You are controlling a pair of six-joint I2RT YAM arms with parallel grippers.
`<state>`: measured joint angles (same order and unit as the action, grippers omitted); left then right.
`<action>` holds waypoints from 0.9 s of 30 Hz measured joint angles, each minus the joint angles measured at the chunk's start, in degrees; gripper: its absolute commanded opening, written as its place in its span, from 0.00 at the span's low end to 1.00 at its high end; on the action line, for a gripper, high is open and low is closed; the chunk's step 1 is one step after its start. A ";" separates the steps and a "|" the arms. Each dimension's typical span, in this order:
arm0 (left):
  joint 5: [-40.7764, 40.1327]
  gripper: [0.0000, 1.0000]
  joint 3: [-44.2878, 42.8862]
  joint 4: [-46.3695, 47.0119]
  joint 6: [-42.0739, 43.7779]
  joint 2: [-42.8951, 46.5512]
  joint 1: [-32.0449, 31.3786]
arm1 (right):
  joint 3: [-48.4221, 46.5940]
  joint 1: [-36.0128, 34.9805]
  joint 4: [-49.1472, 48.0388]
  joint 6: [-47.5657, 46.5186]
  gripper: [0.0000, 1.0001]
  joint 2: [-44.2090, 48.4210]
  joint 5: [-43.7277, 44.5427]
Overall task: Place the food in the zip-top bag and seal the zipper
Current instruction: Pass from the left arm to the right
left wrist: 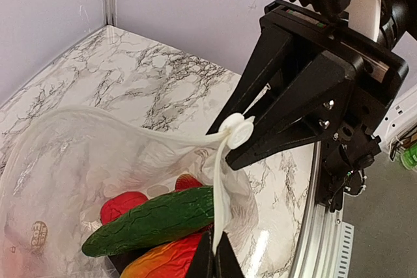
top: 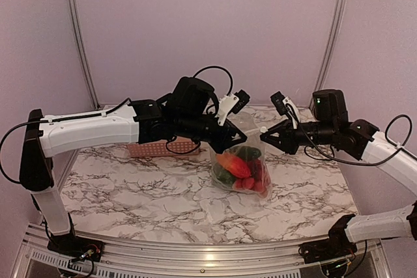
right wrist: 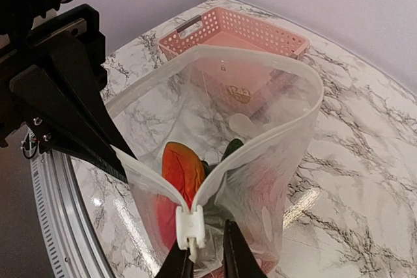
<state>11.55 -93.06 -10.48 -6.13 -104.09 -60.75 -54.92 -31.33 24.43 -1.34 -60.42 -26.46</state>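
Observation:
The clear dotted zip-top bag hangs between my two grippers above the table, with its mouth wide open. Inside lie the food pieces: an orange one, a green one and red ones. My left gripper is shut on one lip of the bag's mouth, partway along the zipper strip; it also shows in the top view. My right gripper pinches one end of the strip at the white slider and also shows in the top view.
The pink lattice basket stands on the marble table behind the bag, under my left arm in the top view. A metal rail runs along the table's near edge.

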 measured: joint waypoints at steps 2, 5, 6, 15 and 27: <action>0.00 0.00 0.31 0.00 -0.13 0.00 0.22 | 0.68 0.07 -0.74 0.00 0.10 0.00 -0.35; 0.04 0.00 0.63 0.02 -0.26 0.00 0.44 | 1.66 0.07 -1.90 0.00 0.02 0.02 -0.68; 0.04 0.00 0.68 0.02 -0.31 0.00 0.48 | 1.86 0.07 -2.12 0.09 0.00 0.02 -0.74; -1.75 0.41 0.68 -0.46 2.14 0.42 0.59 | 1.07 0.09 -0.92 -0.76 0.00 0.57 -1.92; -1.22 0.55 -0.87 -1.38 14.38 7.37 0.87 | -10.99 -3.74 10.21 -4.83 0.00 -0.50 -2.91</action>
<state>10.33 -93.93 -11.86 8.25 -96.73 -59.88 -65.91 -35.07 34.63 -6.17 -60.93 -29.36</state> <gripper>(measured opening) 0.538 0.003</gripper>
